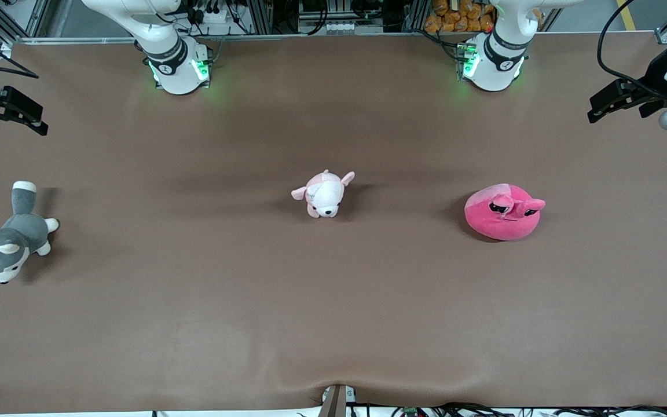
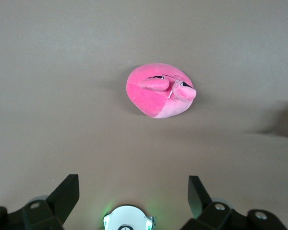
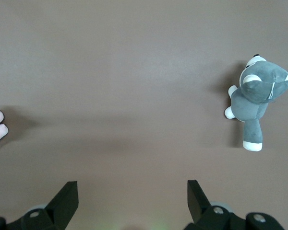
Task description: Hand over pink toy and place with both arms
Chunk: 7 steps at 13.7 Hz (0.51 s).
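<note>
No writing is legible. The pink toy (image 1: 504, 212) lies on the table (image 1: 333, 324). Left gripper (image 1: 620, 99) and right gripper (image 1: 6, 111) wait spread, empty, over the table's ends.

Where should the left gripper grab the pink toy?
Probably from above, across the round body of the pink toy, clear of its eye stalks. It lies flat on the table, soft and domed. The open left gripper is nearest.

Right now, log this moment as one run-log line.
stage: not started | pink toy: on table, untouched | left claw: open, raised at left arm's table end | right claw: open, raised at right arm's end
</note>
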Each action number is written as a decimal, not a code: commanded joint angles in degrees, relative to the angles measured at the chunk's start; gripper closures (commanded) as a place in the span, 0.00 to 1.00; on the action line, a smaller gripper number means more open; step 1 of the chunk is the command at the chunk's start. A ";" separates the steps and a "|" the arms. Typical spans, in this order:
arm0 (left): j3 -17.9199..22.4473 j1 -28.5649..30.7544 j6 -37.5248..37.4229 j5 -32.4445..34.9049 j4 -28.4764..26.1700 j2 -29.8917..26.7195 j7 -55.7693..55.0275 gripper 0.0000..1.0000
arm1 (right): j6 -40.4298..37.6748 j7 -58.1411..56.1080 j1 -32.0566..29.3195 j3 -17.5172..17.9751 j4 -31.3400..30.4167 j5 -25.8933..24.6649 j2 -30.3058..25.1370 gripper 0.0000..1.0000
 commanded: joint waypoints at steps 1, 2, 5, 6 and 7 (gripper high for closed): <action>-0.44 0.39 1.43 -0.14 -2.60 -2.17 -0.54 0.00 | -0.71 -0.87 -0.79 0.17 1.07 1.19 0.58 0.00; -0.44 0.39 2.04 -0.14 -3.29 -2.17 -0.54 0.00 | -0.80 -0.87 -0.88 0.17 0.99 1.11 0.58 0.00; -0.44 0.39 4.94 -0.14 -6.81 -4.01 -0.54 0.00 | -0.80 -0.87 -0.79 0.17 0.98 1.19 0.58 0.00; -0.44 0.47 5.47 -0.14 -7.25 -4.19 -0.54 0.00 | -0.80 -0.87 -0.79 0.17 1.07 1.11 0.58 0.00; -0.44 0.47 5.47 -0.14 -7.60 -4.28 -0.54 0.00 | -0.71 -0.87 -0.79 0.17 1.07 1.11 0.58 0.00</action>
